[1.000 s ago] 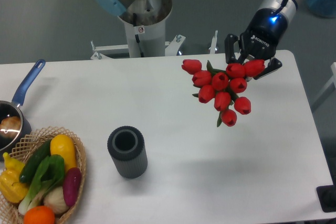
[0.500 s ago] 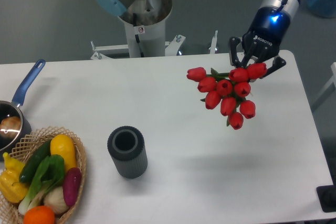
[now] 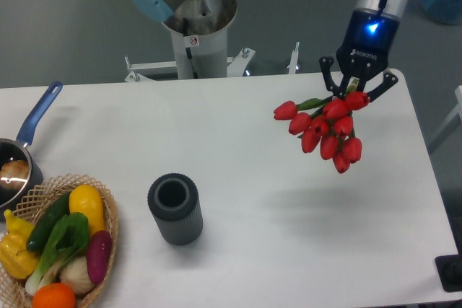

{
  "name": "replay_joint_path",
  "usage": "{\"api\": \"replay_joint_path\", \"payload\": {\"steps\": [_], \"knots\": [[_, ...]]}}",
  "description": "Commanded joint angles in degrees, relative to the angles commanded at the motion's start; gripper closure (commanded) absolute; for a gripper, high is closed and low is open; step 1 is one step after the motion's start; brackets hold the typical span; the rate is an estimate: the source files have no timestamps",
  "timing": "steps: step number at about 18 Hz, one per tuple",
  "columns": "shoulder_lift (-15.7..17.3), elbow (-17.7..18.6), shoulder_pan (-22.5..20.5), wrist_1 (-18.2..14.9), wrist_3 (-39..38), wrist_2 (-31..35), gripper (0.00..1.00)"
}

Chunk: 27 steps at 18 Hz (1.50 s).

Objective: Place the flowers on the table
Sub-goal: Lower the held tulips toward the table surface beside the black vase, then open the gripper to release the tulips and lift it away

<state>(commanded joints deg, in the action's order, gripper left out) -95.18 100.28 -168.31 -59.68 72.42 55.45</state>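
Note:
The flowers (image 3: 327, 129), a bunch of red tulip buds on green stems, hang in the air over the right part of the white table (image 3: 238, 171). My gripper (image 3: 356, 89) is shut on the stems at the top of the bunch, above the table's far right side. The buds tilt down and to the left of the gripper. The stems are mostly hidden behind the buds and the fingers.
A dark grey ribbed cylinder vase (image 3: 175, 208) stands at the table's middle left. A wicker basket (image 3: 65, 247) with colourful vegetables sits at the front left. A pot with a blue handle (image 3: 25, 142) is at the left edge. The robot base (image 3: 195, 27) stands behind the table.
My gripper has moved to the right and turned more upright with the flowers in it. The bunch has swung right and now hangs lower and tighter.

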Motion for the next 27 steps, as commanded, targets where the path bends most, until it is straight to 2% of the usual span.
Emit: {"api": "replay_joint_path", "payload": {"steps": [3, 6, 8, 11, 14, 20, 22, 23, 24, 25, 26, 27], "knots": [[-2.54, 0.00, 3.07, 0.00, 0.09, 3.94, 0.77], [-5.44, -0.35, 7.37, 0.09, 1.32, 12.02, 0.77], [-6.85, -0.35, 9.57, 0.09, 1.32, 15.11, 0.77], [-8.70, -0.70, 10.20, 0.09, 1.23, 15.39, 0.74], [-11.33, -1.32, 12.56, 0.26, 1.14, 16.35, 0.73], [-13.54, -1.49, 14.07, 0.35, 1.05, 16.35, 0.71], [-14.06, -1.41, 14.15, 0.26, 1.23, 16.35, 0.65], [-14.24, -1.49, 14.15, 0.35, 1.32, 16.35, 0.56], [-14.42, -1.58, 14.15, 0.44, 1.32, 16.35, 0.55], [-14.50, -1.84, 14.15, 0.35, 1.41, 16.35, 0.47], [-14.51, -2.19, 14.15, 0.35, 1.41, 16.35, 0.36], [-14.51, -2.63, 14.15, 0.35, 1.49, 16.35, 0.19]]}}
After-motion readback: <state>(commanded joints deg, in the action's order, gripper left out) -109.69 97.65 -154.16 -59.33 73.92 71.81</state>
